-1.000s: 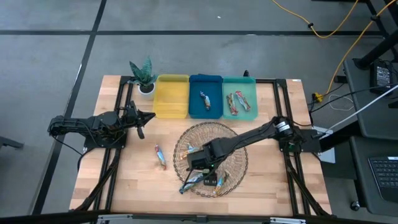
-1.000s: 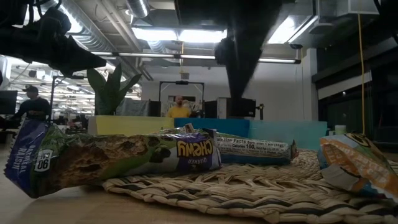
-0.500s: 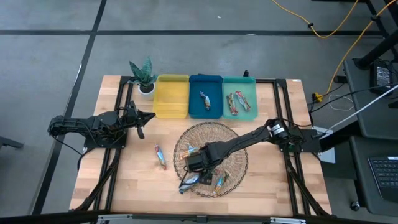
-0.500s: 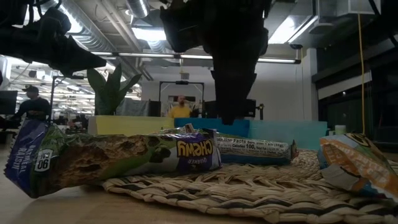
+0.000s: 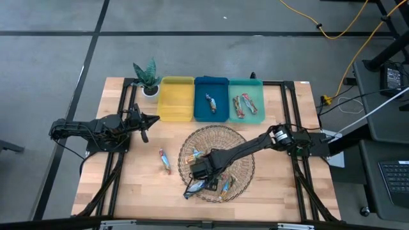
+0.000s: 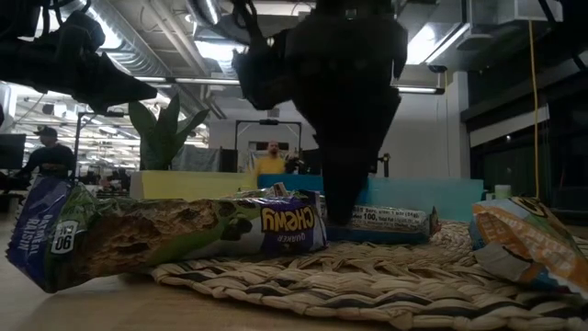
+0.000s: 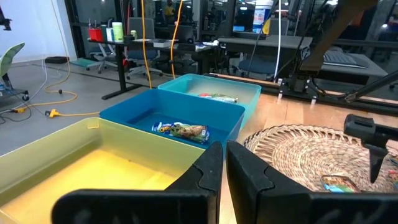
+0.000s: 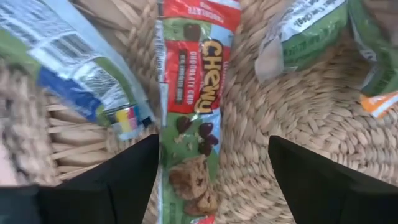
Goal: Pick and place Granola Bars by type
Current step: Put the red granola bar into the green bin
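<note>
In teal bin [image 5: 250, 89], 2 bars [image 5: 243, 104]

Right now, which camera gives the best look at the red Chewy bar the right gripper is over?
The right wrist view: the red Chewy bar lies on the basket weave between the open right gripper fingers. High view shows only bars around the arm; low and left wrist views don't clearly show it.

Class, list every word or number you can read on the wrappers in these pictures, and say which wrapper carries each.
"CHEWY": red-and-green chocolate chip bar wrapper lying on the woven basket mat.
"CHOCOLATE CHIP": same wrapper, small print.
"CHEWY", upside down: purple-and-green bar wrapper in the low view.
"90" and "RAISIN": its left end.
"100": silver bar wrapper behind it; remaining print is too small.
</note>
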`<control>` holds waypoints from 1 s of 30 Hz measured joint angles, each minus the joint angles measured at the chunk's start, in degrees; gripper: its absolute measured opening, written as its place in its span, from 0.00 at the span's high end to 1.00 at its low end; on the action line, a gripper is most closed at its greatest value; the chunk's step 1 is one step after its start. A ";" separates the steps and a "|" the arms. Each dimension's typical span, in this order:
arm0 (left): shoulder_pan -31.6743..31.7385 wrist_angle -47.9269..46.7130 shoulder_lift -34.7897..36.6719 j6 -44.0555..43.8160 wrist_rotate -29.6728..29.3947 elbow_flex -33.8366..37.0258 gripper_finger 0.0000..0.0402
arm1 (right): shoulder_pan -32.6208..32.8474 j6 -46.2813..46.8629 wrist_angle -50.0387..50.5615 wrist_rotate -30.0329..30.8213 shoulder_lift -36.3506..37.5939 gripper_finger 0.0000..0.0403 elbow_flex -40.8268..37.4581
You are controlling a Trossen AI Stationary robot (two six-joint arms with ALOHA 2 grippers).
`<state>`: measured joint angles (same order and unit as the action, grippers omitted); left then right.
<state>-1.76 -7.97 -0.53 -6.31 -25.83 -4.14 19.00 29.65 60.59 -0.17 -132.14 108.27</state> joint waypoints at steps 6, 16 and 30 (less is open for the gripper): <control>0.00 0.00 0.01 0.00 0.00 0.00 0.96 | 0.00 -0.11 0.04 0.61 -0.63 0.27 0.02; -0.02 0.00 0.02 0.00 0.00 0.00 0.96 | -0.02 0.17 2.96 0.60 -0.71 0.60 0.02; -0.02 0.01 0.00 0.00 -0.02 0.00 0.96 | -0.31 -0.17 13.44 0.71 5.59 0.91 0.07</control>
<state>-1.77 -7.96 -0.53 -6.31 -25.85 -4.14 18.69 29.47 74.03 0.53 -126.56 108.33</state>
